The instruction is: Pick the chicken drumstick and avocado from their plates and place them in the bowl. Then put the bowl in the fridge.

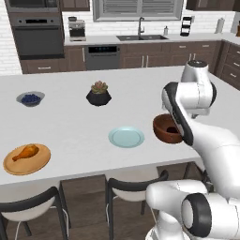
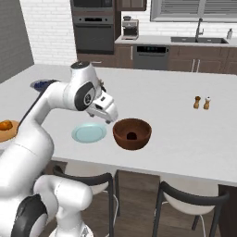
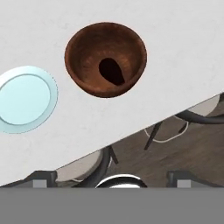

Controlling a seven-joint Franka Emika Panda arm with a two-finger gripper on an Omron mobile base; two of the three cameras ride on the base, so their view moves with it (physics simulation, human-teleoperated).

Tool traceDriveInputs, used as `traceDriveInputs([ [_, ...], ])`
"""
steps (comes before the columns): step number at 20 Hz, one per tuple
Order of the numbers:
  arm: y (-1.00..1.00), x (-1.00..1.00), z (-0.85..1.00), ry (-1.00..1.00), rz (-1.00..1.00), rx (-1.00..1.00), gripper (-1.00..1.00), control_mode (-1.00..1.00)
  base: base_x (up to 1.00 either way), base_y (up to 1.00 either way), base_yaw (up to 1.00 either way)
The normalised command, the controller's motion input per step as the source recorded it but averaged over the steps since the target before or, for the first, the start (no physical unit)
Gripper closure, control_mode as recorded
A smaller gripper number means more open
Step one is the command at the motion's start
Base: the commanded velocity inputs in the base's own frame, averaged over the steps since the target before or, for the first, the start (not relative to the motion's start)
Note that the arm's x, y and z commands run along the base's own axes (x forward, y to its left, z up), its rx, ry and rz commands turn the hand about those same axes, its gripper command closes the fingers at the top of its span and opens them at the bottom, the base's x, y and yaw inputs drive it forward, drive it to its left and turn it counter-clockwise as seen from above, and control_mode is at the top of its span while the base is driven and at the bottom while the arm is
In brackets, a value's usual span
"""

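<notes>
Avocado in bowl; drumstick on wooden plate. Hand empty, fingers apart. Risk: tapered drumstick slipping if pinched near the bone.

2 base views flank the arm, sharing the bowl; hand view looks down, seemingly close.

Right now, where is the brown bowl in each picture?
Left base view: the bowl is right of the middle, partly behind the white arm.
Right base view: the bowl is near the middle, on the white counter.
Hand view: the bowl is at the top middle, with the dark avocado inside.
Shared landmark: the blue plate lies just beside it.
</notes>
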Motion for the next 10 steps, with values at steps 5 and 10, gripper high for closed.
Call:
traceDriveInputs([
  [5,0.08,-1.0,0.0,-0.03,0.03,0.01,-1.0,-1.0,0.0,0.0,0.0],
  [10,0.3,-0.74,-0.09,0.02,0.06,-0.01,-1.0,-1.0,0.0,0.0,0.0],
])
